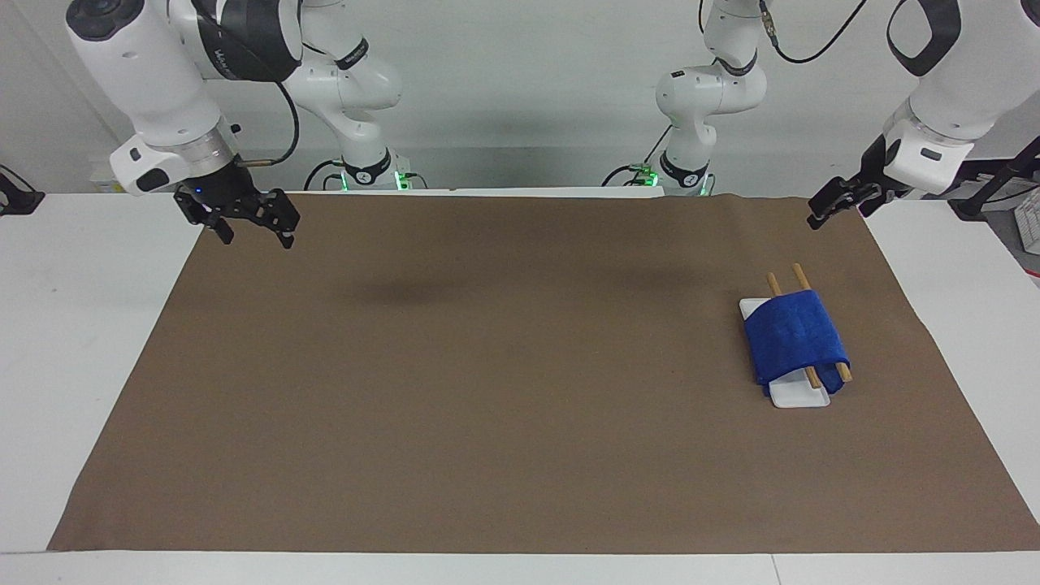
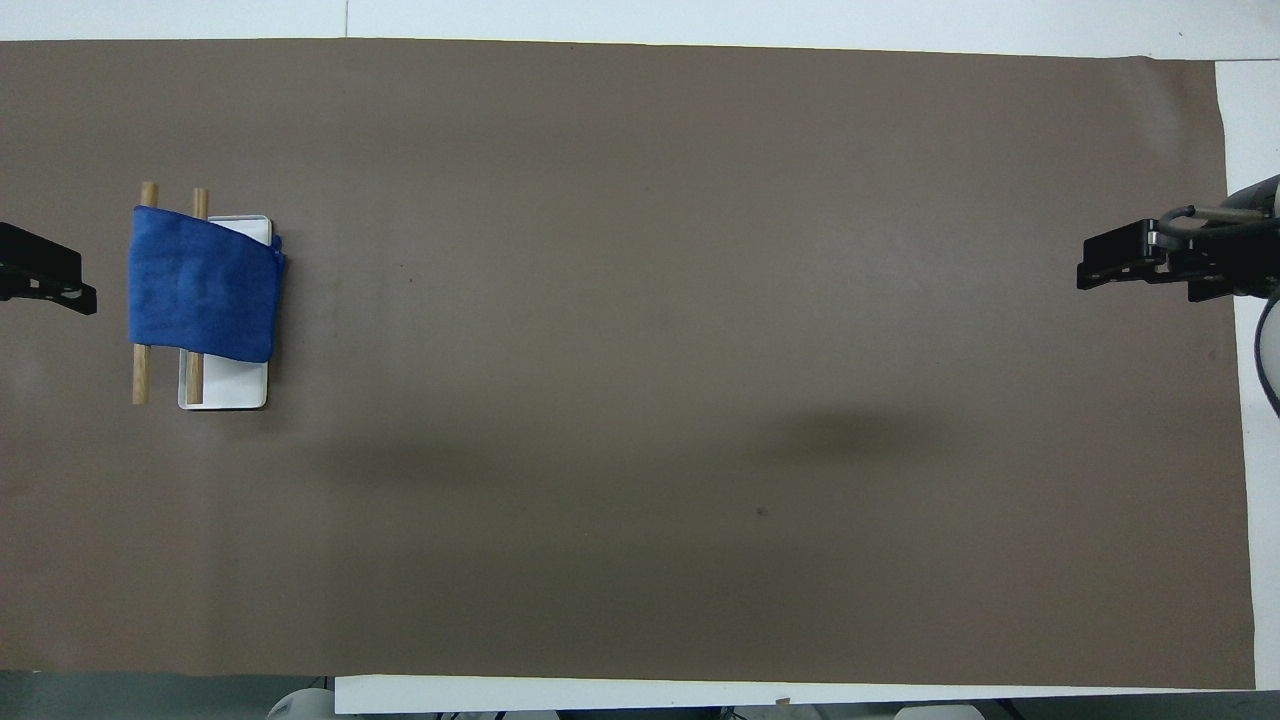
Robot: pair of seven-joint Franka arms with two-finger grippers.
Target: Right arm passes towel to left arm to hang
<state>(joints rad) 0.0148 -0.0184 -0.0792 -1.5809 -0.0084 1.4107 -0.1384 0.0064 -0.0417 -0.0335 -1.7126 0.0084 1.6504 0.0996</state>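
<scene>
Towel hangs over two wooden rods on the white rack, toward left arm's end of the brown mat. You've got left gripper spread, empty, over mat's edge nr the rack; right gripper spread, empty, over the mat edge at right arm's end. Mat's bare btwn them.

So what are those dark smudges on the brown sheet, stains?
Likely shadows, not stains: in the facing view a soft dark patch lies on the sheet near the right gripper; the overhead view shows a similar blurry patch. The towel looks evenly lit, with no glare.
</scene>
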